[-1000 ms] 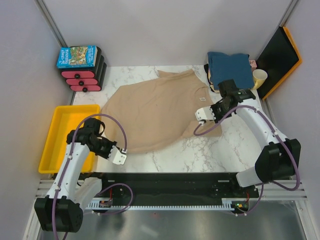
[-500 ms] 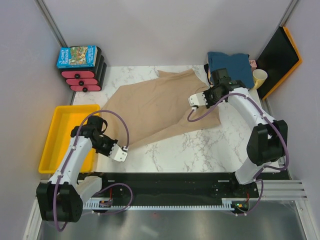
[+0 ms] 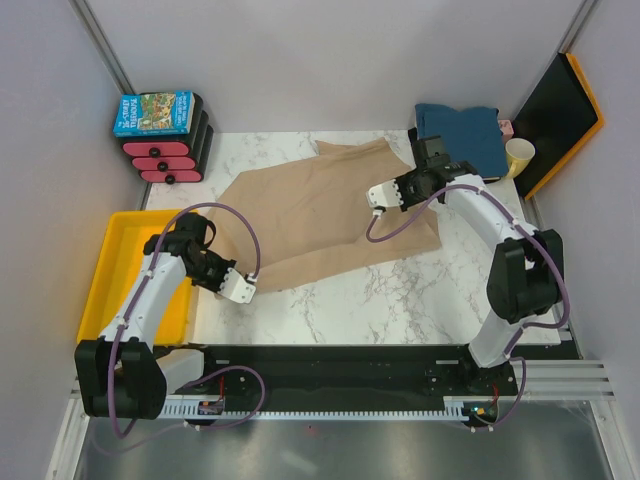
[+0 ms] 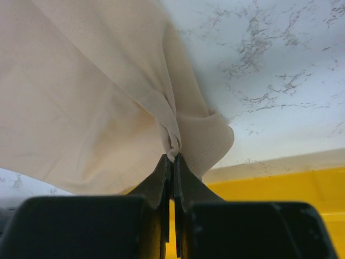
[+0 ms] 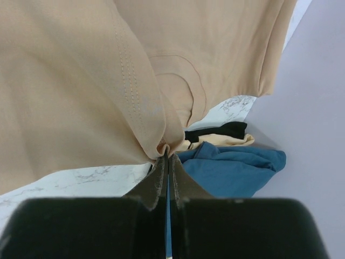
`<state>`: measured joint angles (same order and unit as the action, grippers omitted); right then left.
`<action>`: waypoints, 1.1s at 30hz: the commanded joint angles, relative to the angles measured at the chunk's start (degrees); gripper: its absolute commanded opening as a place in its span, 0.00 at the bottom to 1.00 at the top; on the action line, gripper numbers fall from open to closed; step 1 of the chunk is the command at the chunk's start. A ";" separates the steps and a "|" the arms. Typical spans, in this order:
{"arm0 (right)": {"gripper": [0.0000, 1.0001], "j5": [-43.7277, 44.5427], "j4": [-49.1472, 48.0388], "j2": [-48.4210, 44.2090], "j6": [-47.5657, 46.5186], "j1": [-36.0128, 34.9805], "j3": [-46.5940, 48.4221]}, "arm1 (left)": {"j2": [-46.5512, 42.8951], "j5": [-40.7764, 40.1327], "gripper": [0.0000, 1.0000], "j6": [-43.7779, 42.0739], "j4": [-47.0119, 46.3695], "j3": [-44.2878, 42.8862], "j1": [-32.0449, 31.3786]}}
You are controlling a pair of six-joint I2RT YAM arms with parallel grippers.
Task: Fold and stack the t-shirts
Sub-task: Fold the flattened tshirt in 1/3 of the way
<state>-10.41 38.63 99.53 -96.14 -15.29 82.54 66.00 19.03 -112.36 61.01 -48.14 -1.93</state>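
Pinching a bunched corner of the tan t-shirt (image 4: 81, 97) between closed fingers, the left gripper (image 4: 173, 156) holds the cloth just off the marble table (image 4: 280, 65). The yellow tray (image 4: 280, 216) lies just beside its fingertips. From above, that tray (image 3: 110, 270) sits to the outer side of the left gripper (image 3: 238, 287), with only the arm crossing over it. The right gripper (image 5: 167, 155) is likewise clamped shut on a gathered fold of the tan t-shirt (image 5: 70, 81), near the collar seam. Just beyond its fingertips lies a small pile: a teal-blue t-shirt (image 5: 232, 170) with a cream one (image 5: 215, 143) and a dark one (image 5: 226, 129) beside it. Seen from above, the teal-blue t-shirt (image 3: 465, 130) rests behind the right gripper (image 3: 380, 197), and a pale yellow cup (image 3: 518, 155) stands further out to its side; what the cup holds cannot be seen. The tan t-shirt (image 3: 310, 215) stretches between the two grippers.

Compared with a second ago, the right gripper has travelled back and inward, drawing the shirt's right side over itself so that the white label no longer shows. The left gripper has moved forward, away from the near edge, and the shirt's near hem has pulled away from that edge with it. Both grips stay unchanged
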 commanded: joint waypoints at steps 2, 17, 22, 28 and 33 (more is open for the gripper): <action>0.00 0.04 -6.55 1.20 1.21 -0.79 0.52 | -0.17 -1.71 0.02 -12.88 0.07 -0.11 0.35; 0.00 1.54 -13.58 3.57 2.53 -2.02 -0.19 | 4.58 -4.96 0.02 -14.12 -1.95 -0.46 0.44; 0.00 1.80 -15.86 4.45 2.71 -2.46 -0.19 | 6.95 -6.28 0.02 -13.42 -2.56 -1.87 0.44; 0.00 2.07 -17.80 5.94 3.06 -2.82 0.34 | 9.59 -6.54 0.02 -13.24 -3.00 -4.33 0.44; 0.00 2.15 -18.94 6.99 3.24 -2.90 0.51 | 11.08 -6.72 0.02 -13.59 -3.80 -4.95 0.44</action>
<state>-8.88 22.76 105.58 -93.73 -17.93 82.43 76.18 13.41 -112.38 58.00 -50.96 -1.93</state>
